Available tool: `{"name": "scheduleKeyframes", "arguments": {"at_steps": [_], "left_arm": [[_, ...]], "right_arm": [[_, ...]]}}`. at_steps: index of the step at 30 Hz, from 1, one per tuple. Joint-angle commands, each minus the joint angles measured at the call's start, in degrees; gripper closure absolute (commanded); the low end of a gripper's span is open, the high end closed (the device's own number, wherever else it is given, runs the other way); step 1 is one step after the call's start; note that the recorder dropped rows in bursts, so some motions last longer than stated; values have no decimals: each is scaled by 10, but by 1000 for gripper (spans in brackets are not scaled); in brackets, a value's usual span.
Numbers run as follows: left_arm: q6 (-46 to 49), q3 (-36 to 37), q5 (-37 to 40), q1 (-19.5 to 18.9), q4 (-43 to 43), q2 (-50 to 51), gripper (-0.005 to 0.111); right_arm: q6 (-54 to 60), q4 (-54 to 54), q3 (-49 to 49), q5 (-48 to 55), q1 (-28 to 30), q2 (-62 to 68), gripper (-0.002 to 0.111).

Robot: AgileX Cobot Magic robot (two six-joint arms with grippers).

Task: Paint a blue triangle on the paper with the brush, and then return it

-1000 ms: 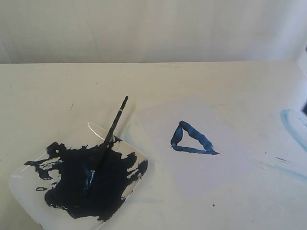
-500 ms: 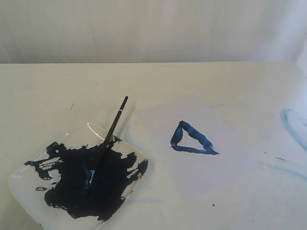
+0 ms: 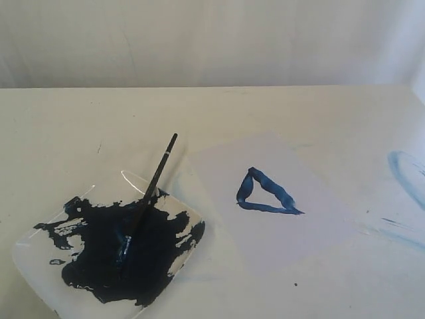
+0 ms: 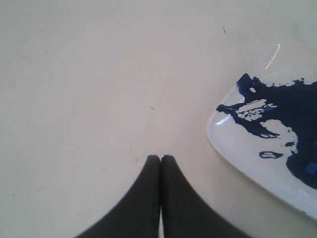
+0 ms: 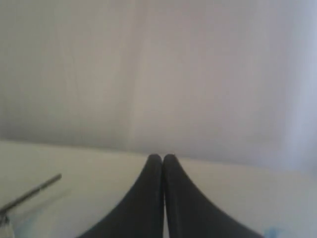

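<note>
Since a second ago the dark sliver at the right edge of the exterior view has gone, so the right arm appears to have drawn clear of it; nothing on the counter [image 3: 80,126] has shifted. The blue triangle [image 3: 272,189] stands finished on the paper [image 3: 299,232], its outline closed and its centre bare. The brush [image 3: 151,193] lies released on the clear plate [image 3: 30,256], bristle end down in the dark paint puddle [image 3: 99,259], its handle slanting up over the plate's far rim with its tip near the paper's edge. Judged from this, both painting and return are done and the step in hand is the arms' retreat; the next move likely calls for little beyond keeping clear of the wet paint. The exterior view shows neither arm. Only the left wrist view shows the left fingers [image 4: 148,188], pressed together and empty, above bare counter near the plate and apart from it. Only the right wrist view shows the right fingers [image 5: 148,198], likewise closed on nothing, facing the back wall [image 5: 148,74], with a thin blurred rod [image 5: 34,191] at one corner that is probably the brush handle. The triangle and paper appear clearly in the exterior view alone.
</note>
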State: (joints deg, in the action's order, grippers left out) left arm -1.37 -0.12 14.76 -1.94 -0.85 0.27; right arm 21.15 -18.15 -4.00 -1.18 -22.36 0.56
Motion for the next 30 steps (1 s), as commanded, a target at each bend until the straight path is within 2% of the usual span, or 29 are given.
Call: {"name": "scheduleKeyframes", "arguments": {"at_steps": [1,6,22,30], "left_arm": [[-1,1,-2,-1,3,-3,107],[-1,1,-2,-1,3,-3,107],[-1,1,-2,-1,3,-3,107],[-1,1,-2,-1,3,-3,107]], "right_arm": [[-156,181,40,94,2,3,108],[-161,206,40,204,8,2,108],[-155,206,40,206,147,2,108],[-154,190,40,203,154,2,108]]}}
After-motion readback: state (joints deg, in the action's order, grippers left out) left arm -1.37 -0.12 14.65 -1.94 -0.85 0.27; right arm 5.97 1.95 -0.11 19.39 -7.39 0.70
